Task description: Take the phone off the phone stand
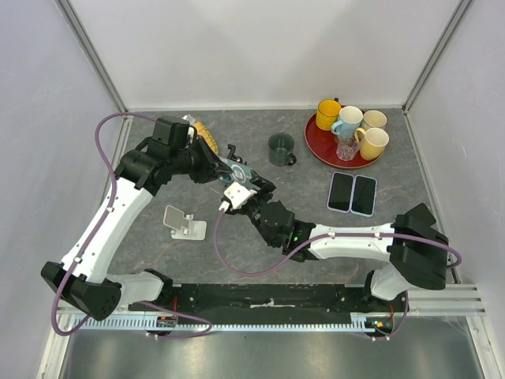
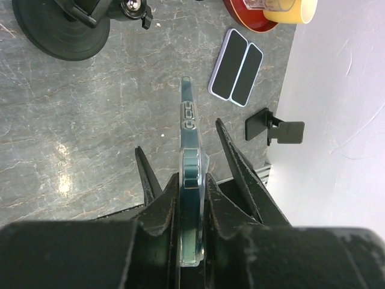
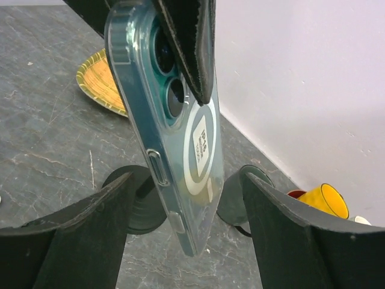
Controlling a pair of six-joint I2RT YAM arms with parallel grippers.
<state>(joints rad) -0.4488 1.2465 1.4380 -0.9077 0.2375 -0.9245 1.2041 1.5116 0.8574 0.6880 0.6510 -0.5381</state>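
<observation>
Confirming phone [image 3: 180, 150] off the phone stand [image 1: 183, 223]: held in the air, up and right of the stand in the top view, well apart from it. Seeing it pinched edge-on by the left claw [image 2: 190, 180], pads [image 2: 166, 208] tight on both faces, camera end in the grip. Reading teal body, clear case, white ring on the back, side buttons facing the right wrist camera. Hanging at a steep slant, lower end free.

Reading right claw [image 3: 183, 180] as spread wide, one finger [image 3: 78, 235] on each side of the phone's lower end, no visible contact with either. Gripping nothing.

Locating the stand on the bench [image 1: 308, 197]: white, upright, left of both claws and nearer the arm bases than the phone.

Farther right of the stand: two more phones [image 1: 352, 193] lying flat, side by side and touching, screens dark. Right of the stand and farther back than those: red tray [image 1: 316, 144] carrying four mugs [image 1: 327, 113] and a clear glass [image 1: 347, 148]. Between stand and tray, past the held phone: dark green mug [image 1: 281, 149] on the bench. Behind the stand, toward the back wall: yellow plate [image 3: 102, 84], mostly hidden by the left arm in the top view. Can't tell from any view whether the plate holds anything.
</observation>
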